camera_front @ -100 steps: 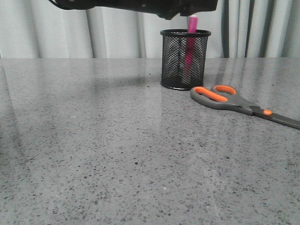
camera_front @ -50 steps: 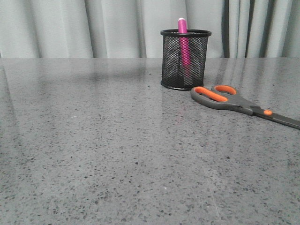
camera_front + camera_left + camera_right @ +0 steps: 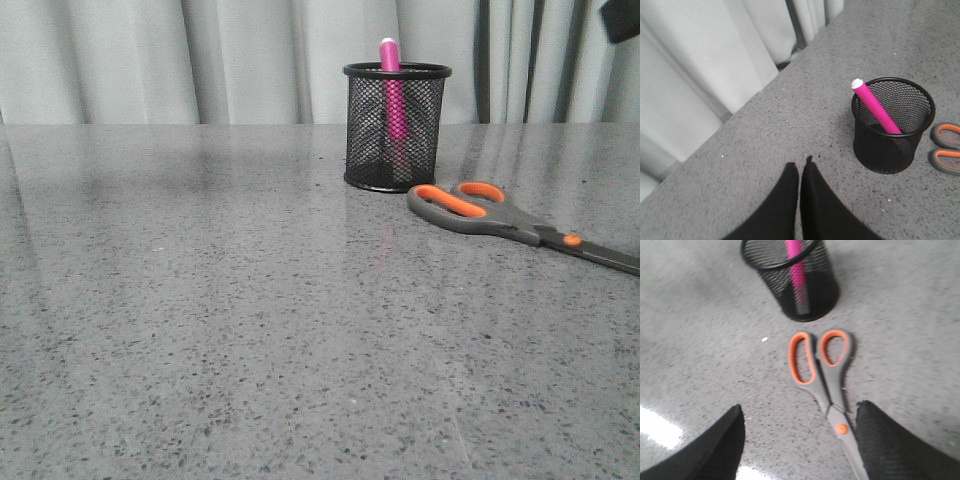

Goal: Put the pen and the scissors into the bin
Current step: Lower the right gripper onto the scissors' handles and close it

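Front view: my left arm is gone from over the bin [image 3: 396,128], the pen [image 3: 391,90] standing inside, half the job done. Left wrist: my left gripper [image 3: 801,172] is pressed together, empty. Right wrist: my right gripper [image 3: 800,440] is spread wide, hovering above the scissors [image 3: 822,371] lying just beside the bin.

The left gripper [image 3: 801,167] shows two smooth black fingers [image 3: 785,200], broad at the base and tapering to narrow, rounded tips; their surface is plain and matte; the right gripper [image 3: 800,412] has two wide black fingers [image 3: 887,442] with a plain, smooth surface; a small black part [image 3: 622,20] shows in the front view.
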Controlling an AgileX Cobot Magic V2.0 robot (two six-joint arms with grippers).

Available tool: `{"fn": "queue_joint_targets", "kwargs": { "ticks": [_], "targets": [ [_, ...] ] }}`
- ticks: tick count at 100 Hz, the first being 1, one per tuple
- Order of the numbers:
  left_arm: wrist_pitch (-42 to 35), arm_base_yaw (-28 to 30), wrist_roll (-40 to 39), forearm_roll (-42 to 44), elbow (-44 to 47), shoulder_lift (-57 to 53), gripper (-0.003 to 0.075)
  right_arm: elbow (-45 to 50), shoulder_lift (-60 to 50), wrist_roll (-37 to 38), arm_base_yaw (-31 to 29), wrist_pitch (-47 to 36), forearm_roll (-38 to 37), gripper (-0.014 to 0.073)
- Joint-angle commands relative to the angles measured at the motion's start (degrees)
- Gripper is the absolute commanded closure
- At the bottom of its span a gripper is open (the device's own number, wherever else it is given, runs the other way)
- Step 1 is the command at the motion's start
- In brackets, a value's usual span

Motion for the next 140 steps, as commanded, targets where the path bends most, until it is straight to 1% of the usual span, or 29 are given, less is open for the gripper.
{"fn": "queue_joint_targets", "kwargs": {
  "ticks": [1, 10, 16, 25, 32, 47, 59, 71, 79, 91, 98, 107, 124, 140],
  "targets": [
    [-7.0, 1.0, -1.4, -2.9, 4.6, -7.1, 0.0740, -3.2, 2.9, -3.3, -0.3, 0.6, 4.3, 0.0160],
    [-10.3, 3.4, -1.4, -6.2, 11.9, -12.2, 0.0740, -4.7, 6.1, -5.1, -0.3, 2.2, 4.0, 0.0160],
    [-11.2, 5.4, -1.4, -8.7, 16.2, -15.6, 0.0740, -5.7, 7.9, -8.2, -0.1, 3.8, 4.0, 0.0160],
    [-11.3, 9.3, -0.2, -11.6, 22.4, -20.1, 0.0740, -6.7, 9.8, -10.9, 1.9, 4.5, 4.0, 0.0160],
    [-10.9, 12.2, 2.5, -14.6, 26.7, -23.6, 0.0740, -7.0, 10.8, -11.9, 4.3, 4.1, 2.9, 0.0160],
    [-10.7, 17.0, 10.7, -23.2, 34.3, -30.9, 0.0740, -7.3, 12.0, -11.6, 8.9, 0.0, -5.7, 0.0160],
    [-11.4, 19.4, 14.5, -27.7, 38.9, -35.8, 0.0740, -7.3, 12.2, -5.9, 9.8, -2.4, -13.2, 0.0160],
    [-13.8, 19.5, 16.2, -29.9, 41.3, -38.7, 0.0740, -7.4, 12.6, -1.1, 10.5, -3.1, -18.7, 0.0160],
    [-14.3, 19.5, 17.6, -32.2, 42.1, -39.2, 0.0740, -8.6, 13.7, 1.2, 12.1, -3.1, -21.8, 0.0160],
    [-14.3, 19.5, 18.5, -33.9, 42.1, -39.2, 0.0740, -11.7, 16.4, 7.3, 15.0, -2.0, -30.1, 0.0160],
    [-14.3, 19.5, 19.0, -34.6, 42.1, -39.2, 0.0739, -13.8, 18.4, 10.3, 16.3, -0.7, -33.7, 0.0160],
    [-14.3, 19.5, 19.2, -34.7, 42.1, -39.2, 0.0739, -16.4, 21.5, 11.6, 17.3, 1.5, -34.6, 0.0160],
    [-14.3, 19.5, 19.2, -34.7, 42.1, -39.2, 0.0739, -20.1, 27.1, 11.6, 18.3, 4.1, -34.8, 0.0160],
    [-14.3, 19.5, 19.2, -34.7, 42.1, -39.2, 0.0739, -21.9, 30.3, 11.6, 18.3, 4.5, -34.8, 0.0160]
  ]
}}
